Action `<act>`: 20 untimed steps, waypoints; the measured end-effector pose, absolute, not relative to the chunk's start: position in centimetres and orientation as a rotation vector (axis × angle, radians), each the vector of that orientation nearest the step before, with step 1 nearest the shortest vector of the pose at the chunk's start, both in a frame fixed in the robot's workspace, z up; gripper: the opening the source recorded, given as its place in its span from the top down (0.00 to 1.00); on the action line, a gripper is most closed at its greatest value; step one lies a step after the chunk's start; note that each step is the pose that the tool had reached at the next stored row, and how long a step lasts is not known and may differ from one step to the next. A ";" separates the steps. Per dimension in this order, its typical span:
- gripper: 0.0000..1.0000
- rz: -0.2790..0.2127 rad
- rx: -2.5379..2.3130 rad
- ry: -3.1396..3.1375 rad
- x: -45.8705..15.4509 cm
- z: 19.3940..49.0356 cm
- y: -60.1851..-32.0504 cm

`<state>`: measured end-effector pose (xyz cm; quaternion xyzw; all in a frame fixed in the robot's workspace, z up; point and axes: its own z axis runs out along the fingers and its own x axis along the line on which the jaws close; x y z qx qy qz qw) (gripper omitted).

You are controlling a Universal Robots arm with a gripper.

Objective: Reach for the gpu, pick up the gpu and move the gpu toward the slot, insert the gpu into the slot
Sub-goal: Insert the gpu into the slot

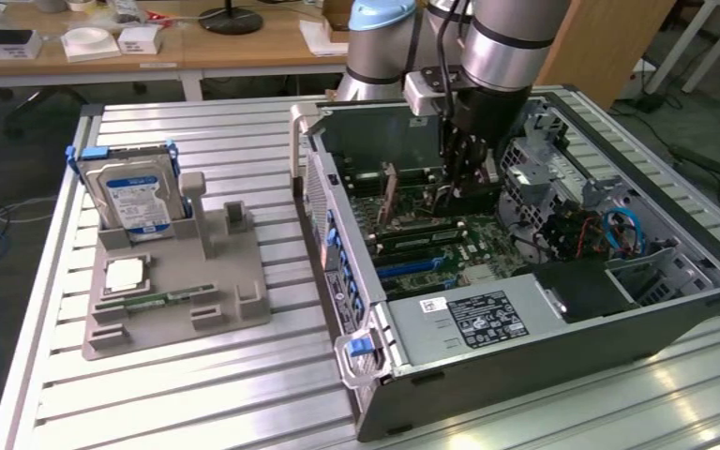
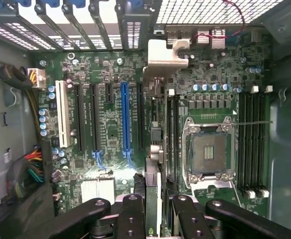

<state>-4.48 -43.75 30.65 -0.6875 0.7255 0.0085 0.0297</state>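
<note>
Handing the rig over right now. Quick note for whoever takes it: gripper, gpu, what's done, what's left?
Gripper: shut on the gpu, inside the open PC case.
The gpu: held edge-on over the green motherboard, between the blue slot and the processor socket. Its metal bracket points toward the rear slot covers.
Done: reach, pick-up, carry into the case.
Left: the insertion. The card's lower edge and the connector under it are hidden, so I cannot tell whether it is seated.
</note>
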 end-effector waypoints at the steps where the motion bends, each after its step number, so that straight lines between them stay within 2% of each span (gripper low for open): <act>1: 0.74 0.025 -2.121 2.238 -4.5 30.6 -43.8; 20: 0.74 0.028 -2.192 2.186 -5.0 29.9 -45.4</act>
